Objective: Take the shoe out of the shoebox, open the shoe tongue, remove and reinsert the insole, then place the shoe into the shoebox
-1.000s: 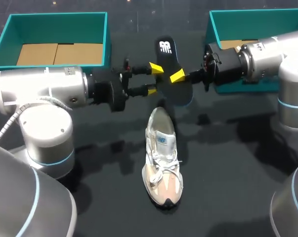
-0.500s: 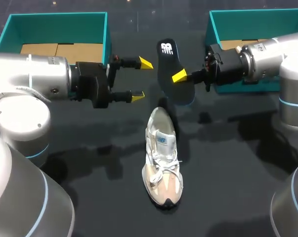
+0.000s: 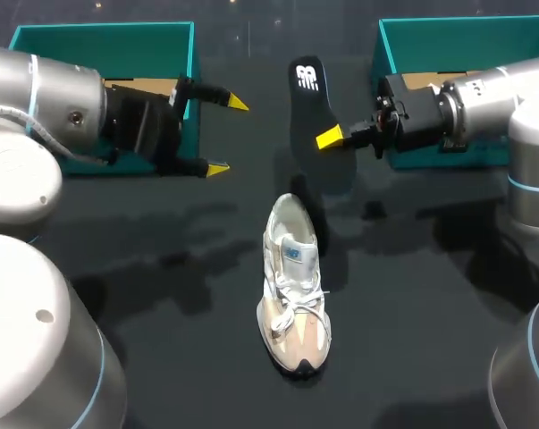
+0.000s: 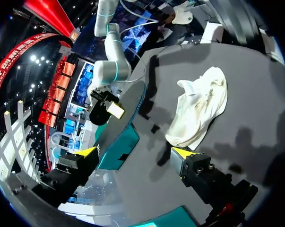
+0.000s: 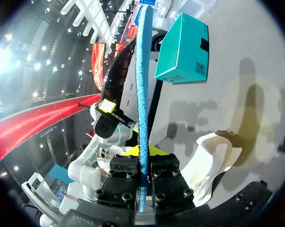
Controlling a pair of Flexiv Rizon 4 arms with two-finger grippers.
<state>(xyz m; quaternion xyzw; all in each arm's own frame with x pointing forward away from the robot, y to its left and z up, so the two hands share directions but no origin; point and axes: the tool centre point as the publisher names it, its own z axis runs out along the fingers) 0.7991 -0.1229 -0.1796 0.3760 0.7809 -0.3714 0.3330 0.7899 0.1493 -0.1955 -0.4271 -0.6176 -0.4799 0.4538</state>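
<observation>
Inspection at this moment, from the remote station.

**Shoe.** I found the shoe (image 3: pixel 294 286) resting on its sole on the table (image 3: pixel 430 357), outside both boxes. Its toe pointed toward the robot and its heel toward the far edge. Nothing was touching it. I could not confirm from the head view how far the tongue was opened.

**Insole.** The insole (image 3: pixel 307 103) was out of the shoe and held in the air beyond the heel, lying roughly flat.

**Right gripper.** The right gripper (image 3: pixel 324 138) was pinched narrow on the insole's side edge near the middle of its length. In the right wrist view the blue edge ran straight out from between its fingers. I judged this grip deliberate, since it left a free end able to lead into the shoe's opening.

**Left gripper.** The left gripper (image 3: pixel 227 136) had its fingers spread wide with nothing between them. It sat near the front corner of the left shoebox (image 3: pixel 104 34), well apart from both the insole and the shoe. I judged it parked clear so the right arm had room, and ready to steady the shoe.

**Boxes.** The right shoebox (image 3: pixel 466 29) stood behind the right arm. No shoe showed in either box.

**Assessment.** Removal appeared complete and reinsertion was the step in hand. The shoe was unsupported, so I expected it might slide or tip when pressed. The thin insole might also buckle at the heel collar unless the shoe was braced first.
</observation>
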